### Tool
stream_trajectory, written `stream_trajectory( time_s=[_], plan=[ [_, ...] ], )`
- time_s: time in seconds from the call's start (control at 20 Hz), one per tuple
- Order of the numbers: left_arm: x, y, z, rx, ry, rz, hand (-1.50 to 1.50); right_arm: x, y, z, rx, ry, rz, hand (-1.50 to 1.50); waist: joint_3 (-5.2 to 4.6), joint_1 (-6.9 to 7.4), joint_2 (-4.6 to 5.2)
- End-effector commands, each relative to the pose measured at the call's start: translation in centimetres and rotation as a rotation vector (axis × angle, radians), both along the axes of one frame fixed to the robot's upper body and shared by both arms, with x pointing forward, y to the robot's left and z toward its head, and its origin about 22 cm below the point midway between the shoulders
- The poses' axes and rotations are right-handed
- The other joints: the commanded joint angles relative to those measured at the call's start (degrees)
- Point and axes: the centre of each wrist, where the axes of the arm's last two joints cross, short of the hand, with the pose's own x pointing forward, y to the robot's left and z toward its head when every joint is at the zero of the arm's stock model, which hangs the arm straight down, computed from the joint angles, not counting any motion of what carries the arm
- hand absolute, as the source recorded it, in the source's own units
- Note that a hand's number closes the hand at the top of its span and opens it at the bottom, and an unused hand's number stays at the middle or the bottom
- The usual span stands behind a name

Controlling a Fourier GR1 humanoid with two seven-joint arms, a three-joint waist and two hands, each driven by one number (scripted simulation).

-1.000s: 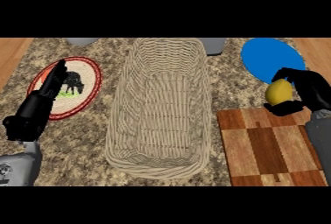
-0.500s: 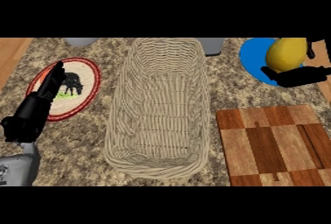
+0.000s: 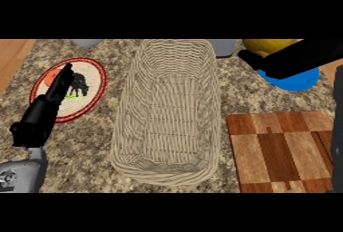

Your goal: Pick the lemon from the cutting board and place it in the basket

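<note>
My right hand [image 3: 298, 58] is raised at the upper right, above the counter's far side, curled round the yellow lemon [image 3: 267, 45], of which only a strip shows at the view's upper edge. The long woven basket [image 3: 167, 111] lies in the middle, to the left of that hand, with nothing inside. The wooden cutting board [image 3: 281, 152] at the lower right is bare. My left hand [image 3: 50, 102] rests at the left with straight fingers pointing up over a plate.
A round plate [image 3: 90, 81] with a red rim and a black animal picture lies at the left under my left hand. A blue plate [image 3: 295, 81] sits at the upper right, partly hidden by my right hand. Grey objects [image 3: 224, 45] stand behind the basket.
My right hand has carried the lemon up and away from the cutting board, then leftward toward the basket's far end. The left hand has stayed in place.
</note>
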Motion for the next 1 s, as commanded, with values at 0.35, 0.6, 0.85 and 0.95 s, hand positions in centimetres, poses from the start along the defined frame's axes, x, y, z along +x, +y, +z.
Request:
stream_trajectory(
  time_s=[0.35,0.6,0.85,0.95],
  plan=[
    [0.2,2.4,-1.0,-0.008,0.0,-0.007,0.0,0.4,9.7,1.8,-0.056,0.183,0.032,1.5,0.04,0.49,0.4],
    [0.7,-0.2,-0.3,0.0,-0.019,-0.016,0.0,1.4,13.2,0.9,-0.157,0.275,0.051,1.5,0.06,0.44,0.45],
    [0.0,0.6,0.0,-0.007,-0.01,-0.016,0.0,2.2,15.6,-0.2,-0.239,0.341,0.018,1.5,0.06,0.72,0.43],
    [0.1,1.7,1.0,-0.006,-0.004,-0.013,0.0,1.4,14.6,-0.3,-0.372,0.323,-0.045,1.5,0.06,0.32,0.23]
  ],
)
